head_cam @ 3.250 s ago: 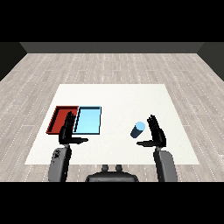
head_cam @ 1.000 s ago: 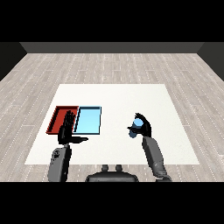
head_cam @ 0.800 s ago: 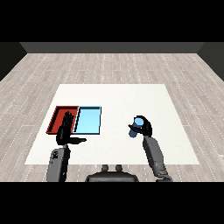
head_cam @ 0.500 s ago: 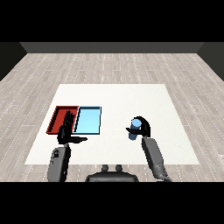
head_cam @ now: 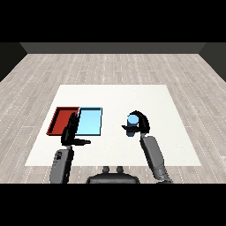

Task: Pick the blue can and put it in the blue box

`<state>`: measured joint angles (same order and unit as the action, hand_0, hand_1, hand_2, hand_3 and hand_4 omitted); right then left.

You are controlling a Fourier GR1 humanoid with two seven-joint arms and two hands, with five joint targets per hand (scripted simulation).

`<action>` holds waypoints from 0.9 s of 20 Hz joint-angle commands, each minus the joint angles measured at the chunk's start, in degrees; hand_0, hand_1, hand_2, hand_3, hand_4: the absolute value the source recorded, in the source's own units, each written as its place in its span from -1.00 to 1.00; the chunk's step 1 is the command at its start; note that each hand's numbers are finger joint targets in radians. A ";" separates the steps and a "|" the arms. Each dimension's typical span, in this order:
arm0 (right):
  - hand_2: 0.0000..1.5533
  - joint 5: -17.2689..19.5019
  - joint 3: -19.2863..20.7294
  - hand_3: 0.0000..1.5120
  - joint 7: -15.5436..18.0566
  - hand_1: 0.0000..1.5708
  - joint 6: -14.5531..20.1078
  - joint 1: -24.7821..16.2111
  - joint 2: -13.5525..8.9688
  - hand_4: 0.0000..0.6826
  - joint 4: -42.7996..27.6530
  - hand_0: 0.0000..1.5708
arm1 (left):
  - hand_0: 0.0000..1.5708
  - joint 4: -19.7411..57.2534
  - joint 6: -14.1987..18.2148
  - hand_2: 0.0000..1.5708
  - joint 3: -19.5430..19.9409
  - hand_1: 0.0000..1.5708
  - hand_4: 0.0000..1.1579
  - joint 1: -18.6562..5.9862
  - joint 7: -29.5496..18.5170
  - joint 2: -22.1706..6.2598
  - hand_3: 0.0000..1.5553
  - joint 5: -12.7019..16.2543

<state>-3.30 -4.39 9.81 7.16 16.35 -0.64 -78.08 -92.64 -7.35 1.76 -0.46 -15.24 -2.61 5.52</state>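
Blue can [head_cam: 132,124] is held upright, the white table [head_cam: 114,99] beneath it, right of the two trays and apart from them, with the right hand [head_cam: 142,124] wrapped about it. From the head view, that hand's black fingers [head_cam: 135,113] arch over the far side and top edge of the can while the thumb [head_cam: 128,128] reaches across its near, lower part, so the can's light blue top and front face show between them. Whether the can's base rests on the table or sits slightly above it cannot be told from this angle. The right grey forearm [head_cam: 154,158] runs from the lower right of the view up to the hand, leaning a little to the left.

The light blue tray [head_cam: 89,121] lies flat on the left half of the table, and the red tray [head_cam: 62,119] lies just beside it on its left, the two touching along their long sides. Nothing shows inside either tray.

The left hand [head_cam: 71,132] hovers at the near edge of the trays, overlapping the seam between red and blue. Its fingers are straight and held together, pointing away from the robot, and its thumb [head_cam: 82,141] sticks out to the right; it holds nothing. The left forearm [head_cam: 61,164] rises from the lower left corner of the view
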 commanded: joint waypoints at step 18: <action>0.89 -2.39 -7.08 0.90 1.88 0.86 6.75 10.05 0.64 0.83 5.79 0.86 | -1.00 6.00 8.58 -1.00 -16.04 -1.00 -1.00 -5.29 6.43 2.60 -1.00 5.42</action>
<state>-4.60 -8.79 11.59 11.03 24.37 -0.05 -74.15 -87.63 -2.60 -9.80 -5.01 -9.95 -0.08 11.23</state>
